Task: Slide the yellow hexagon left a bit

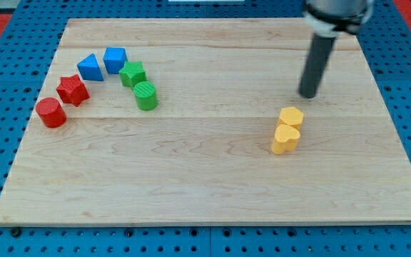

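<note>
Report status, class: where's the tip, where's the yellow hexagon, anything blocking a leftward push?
My tip up-right of yellow hexagon, not touching. Yellow heart touching hexagon's lower side. Board to its left open.

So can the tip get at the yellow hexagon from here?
Probably yes. My tip sits just toward the view's top right of the yellow hexagon, nothing between them. The yellow heart touches its far side.

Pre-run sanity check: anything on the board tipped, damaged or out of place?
Nothing stands out. All blocks sit flat on the wooden board. The yellow hexagon touches the yellow heart; my tip is just above-right of the hexagon, apart.
</note>
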You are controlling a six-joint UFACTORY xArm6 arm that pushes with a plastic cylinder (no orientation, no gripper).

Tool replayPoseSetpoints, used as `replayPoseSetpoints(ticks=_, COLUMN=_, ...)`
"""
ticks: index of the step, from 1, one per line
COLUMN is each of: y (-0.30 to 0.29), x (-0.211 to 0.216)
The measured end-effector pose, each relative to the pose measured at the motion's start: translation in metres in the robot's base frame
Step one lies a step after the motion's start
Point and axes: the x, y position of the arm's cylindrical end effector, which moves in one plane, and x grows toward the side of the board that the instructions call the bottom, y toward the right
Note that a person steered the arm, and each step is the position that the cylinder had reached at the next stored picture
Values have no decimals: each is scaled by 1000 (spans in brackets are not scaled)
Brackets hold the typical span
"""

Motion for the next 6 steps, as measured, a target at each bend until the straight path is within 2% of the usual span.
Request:
replayPoseSetpoints(ticks=1, y=22, x=54)
replayPoseSetpoints(ticks=2, y=-16, x=86)
replayPoseSetpoints(ticks=3, y=-58, x=88)
replayPoseSetpoints(ticks=4, y=-40, x=57)
replayPoseSetpoints(ticks=5, y=-62, x=50)
replayPoseSetpoints(ticks=6, y=-139, x=65)
